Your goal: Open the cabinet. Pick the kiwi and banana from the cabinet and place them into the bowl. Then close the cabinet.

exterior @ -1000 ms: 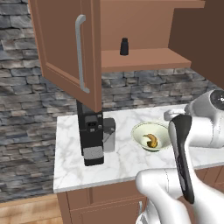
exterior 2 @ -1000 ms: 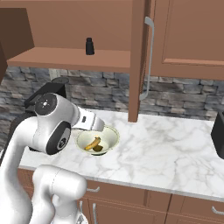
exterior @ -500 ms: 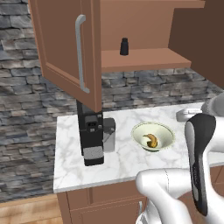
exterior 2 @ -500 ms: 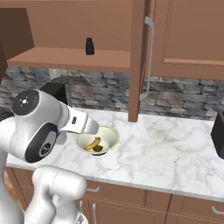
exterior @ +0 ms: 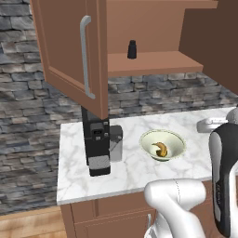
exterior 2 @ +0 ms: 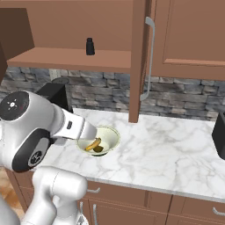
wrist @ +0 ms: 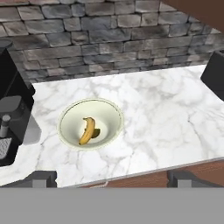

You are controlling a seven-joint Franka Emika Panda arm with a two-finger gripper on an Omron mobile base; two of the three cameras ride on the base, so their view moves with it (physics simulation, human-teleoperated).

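1. We see the wide round pale cream-green bowl [wrist: 90,124] on the white marble counter [wrist: 166,127], about midway between its front and back edges, just beside the black coffee machine [exterior: 96,144].
2. Inside the bowl lies the small curved yellow banana [wrist: 88,130], dark at one tip, with the small olive-brown kiwi [wrist: 96,132] touching it, mostly hidden behind it.
3. The reddish-brown wooden wall cabinet [exterior: 153,62] stands open, both doors swung out; a small black bottle-shaped object [exterior: 132,49] sits on its shelf.
4. The gripper [wrist: 113,177] hangs above the counter's front edge; its two dark finger tips are well apart, holding nothing, cut off at the bottom.
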